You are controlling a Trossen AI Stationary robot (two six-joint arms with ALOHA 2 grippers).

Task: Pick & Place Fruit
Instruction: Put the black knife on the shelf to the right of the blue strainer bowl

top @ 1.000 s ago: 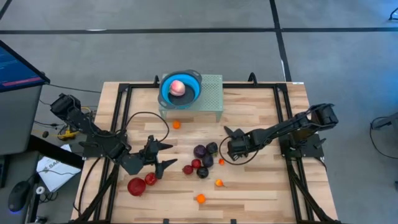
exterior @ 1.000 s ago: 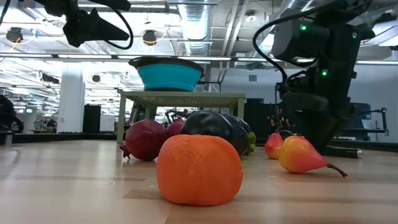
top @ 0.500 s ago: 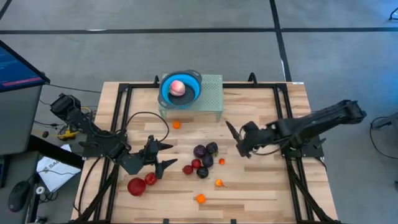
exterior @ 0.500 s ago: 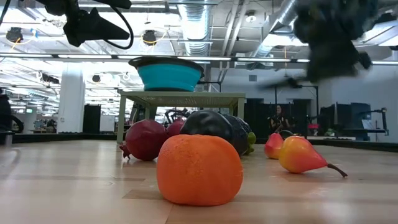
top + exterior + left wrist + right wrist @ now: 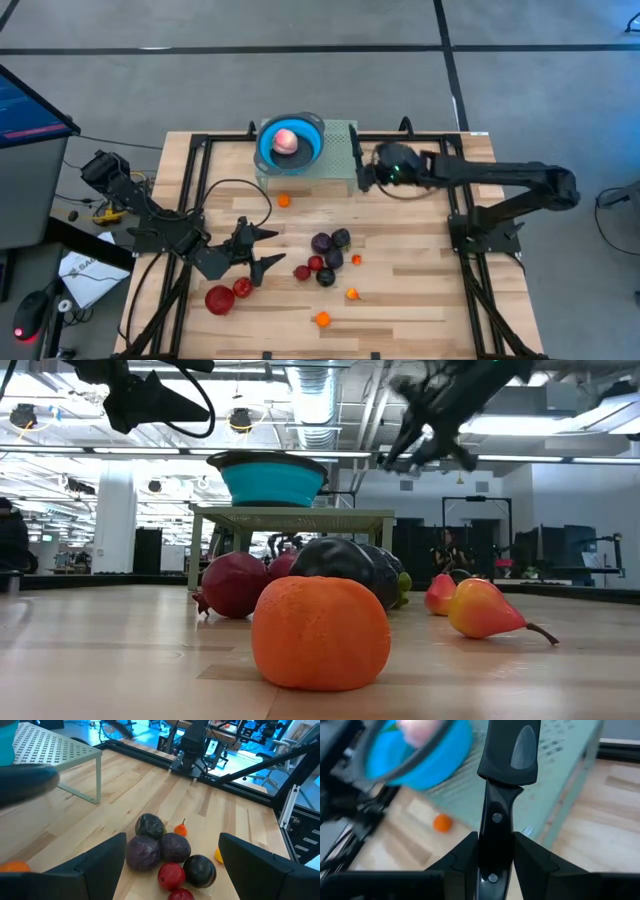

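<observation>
My right gripper (image 5: 364, 172) hangs in the air by the right end of the green stand (image 5: 338, 155), shut on a black-handled knife (image 5: 509, 755). The low view shows that gripper (image 5: 432, 418) high above the table. My left gripper (image 5: 258, 252) stands open above the near left of the table, with two red apples (image 5: 220, 298) just below it. A cluster of dark purple and red fruit (image 5: 326, 256) lies on the table's middle, also seen ahead of the left fingers (image 5: 165, 851). A pale pink fruit (image 5: 285, 140) sits in the blue bowl (image 5: 303, 128). My right gripper pinches the knife's black riveted handle (image 5: 495, 822) between its two fingers (image 5: 466, 856). The knife lies crosswise to the hand and points toward the table's far edge. It is lifted clear of the table.
The blue bowl stands on the perforated green stand at the table's far middle. Small orange fruits lie loose: one near the stand (image 5: 283, 200), two toward the near edge (image 5: 322, 319). A black frame (image 5: 200, 140) borders the table. Cables trail by the left arm.
My right gripper has risen from the table beside the purple fruit cluster and swung toward the far edge, ending by the green stand's right end. Its wrist has turned on the way and it carries the knife. The fruit has stayed in place.
</observation>
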